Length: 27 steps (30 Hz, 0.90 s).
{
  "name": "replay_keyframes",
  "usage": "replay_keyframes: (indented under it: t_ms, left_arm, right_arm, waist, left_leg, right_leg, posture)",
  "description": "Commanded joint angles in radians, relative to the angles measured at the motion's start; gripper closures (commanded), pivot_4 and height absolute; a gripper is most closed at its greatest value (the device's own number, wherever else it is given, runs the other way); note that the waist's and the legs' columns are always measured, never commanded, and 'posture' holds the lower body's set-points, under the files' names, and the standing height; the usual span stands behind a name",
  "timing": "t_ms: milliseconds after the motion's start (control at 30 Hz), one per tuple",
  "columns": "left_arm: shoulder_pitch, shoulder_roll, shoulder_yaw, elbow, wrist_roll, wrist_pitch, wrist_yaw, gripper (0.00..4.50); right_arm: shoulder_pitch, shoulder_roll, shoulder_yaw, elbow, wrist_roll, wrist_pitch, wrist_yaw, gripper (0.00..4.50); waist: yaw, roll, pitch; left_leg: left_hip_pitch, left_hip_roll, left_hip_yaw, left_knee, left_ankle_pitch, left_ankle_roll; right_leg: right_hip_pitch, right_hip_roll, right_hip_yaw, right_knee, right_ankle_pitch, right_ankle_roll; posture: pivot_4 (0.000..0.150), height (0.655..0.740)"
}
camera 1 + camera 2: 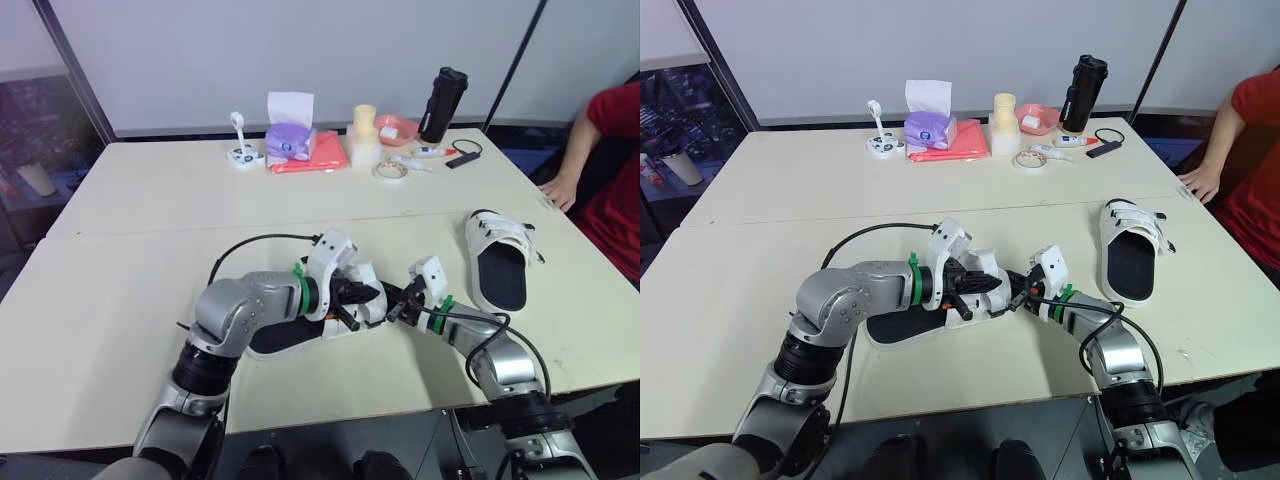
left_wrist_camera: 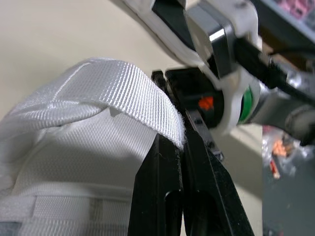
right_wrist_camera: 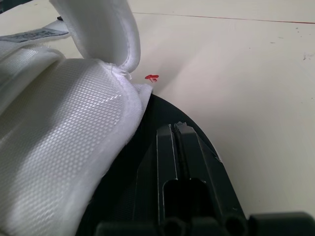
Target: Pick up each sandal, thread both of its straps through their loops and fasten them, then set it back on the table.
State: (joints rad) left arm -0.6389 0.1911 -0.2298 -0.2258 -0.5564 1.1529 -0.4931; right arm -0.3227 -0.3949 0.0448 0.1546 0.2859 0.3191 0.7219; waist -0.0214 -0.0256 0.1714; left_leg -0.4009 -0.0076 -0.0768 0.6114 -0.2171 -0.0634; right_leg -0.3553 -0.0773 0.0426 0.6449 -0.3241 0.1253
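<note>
Strap-threading step on the near sandal [image 1: 272, 342], lying at the front of the table [image 1: 110, 300]. Left gripper [image 2: 183, 141] pinches its white webbing strap [image 2: 123, 91]; right gripper [image 3: 174, 129], closed and empty, rests at the black sole [image 3: 167, 110]. Next, probably: steering the strap end into its loop.

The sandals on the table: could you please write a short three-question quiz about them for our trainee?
1. True or false: the far sandal is held in a claw.
2. The right claw has its fingers: A spread wide; B shut together; C clamped on a cup.
3. Fill in: the left claw pinches the near sandal's white ____.

Key: 1 false, it lies on the table; 2 B; 3 strap.
</note>
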Motion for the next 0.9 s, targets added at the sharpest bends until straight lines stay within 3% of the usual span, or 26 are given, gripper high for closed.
replay_keyframes:
  t_ms: [33,233,433,633,900]
  left_arm:
    - [0.006,0.024,-0.056,-0.029,0.034,-0.060,-0.026,4.47]
    - [0.008,-0.001,-0.018,-0.061,-0.002,-0.143,-0.071,4.47]
    - [0.024,0.045,-0.080,-0.097,0.019,-0.176,-0.133,4.47]
    - [0.012,0.141,-0.217,-0.063,0.174,-0.312,-0.167,4.47]
    - [0.012,0.155,-0.275,-0.021,0.314,-0.462,-0.171,4.47]
  right_arm:
    - [0.048,0.009,0.048,0.094,-0.051,0.045,-0.012,4.50]
    - [0.047,0.008,0.050,0.095,-0.053,0.042,-0.010,4.50]
    - [0.048,0.009,0.051,0.096,-0.054,0.039,-0.009,4.50]
    - [0.053,0.007,0.047,0.094,-0.053,0.040,-0.012,4.50]
    - [0.058,0.012,0.045,0.094,-0.052,0.040,-0.017,4.50]
  waist:
    - [0.000,0.000,0.000]
    - [0.001,0.000,0.000]
    - [0.000,0.000,0.000]
    - [0.001,0.000,0.000]
    - [0.002,0.000,0.000]
  left_leg:
    - [0.000,0.000,0.000,0.000,0.000,0.000]
    - [0.000,0.000,-0.001,0.000,0.000,0.000]
    - [0.000,0.000,-0.001,0.000,0.000,0.000]
    - [0.000,0.000,0.000,-0.001,0.000,0.000]
    - [0.000,0.001,-0.002,-0.001,0.000,0.000]
  right_leg:
    - [0.000,0.000,0.000,0.000,0.000,0.000]
    - [0.000,0.000,0.000,0.000,0.000,0.000]
    - [-0.001,0.000,0.000,0.000,0.000,0.000]
    - [0.000,0.000,0.000,-0.001,-0.001,-0.002]
    - [0.000,0.000,0.000,-0.001,-0.001,-0.003]
  posture:
    - [0.150,0.7400]
    - [0.150,0.7400]
    - [0.150,0.7400]
    - [0.150,0.7400]
    - [0.150,0.7400]
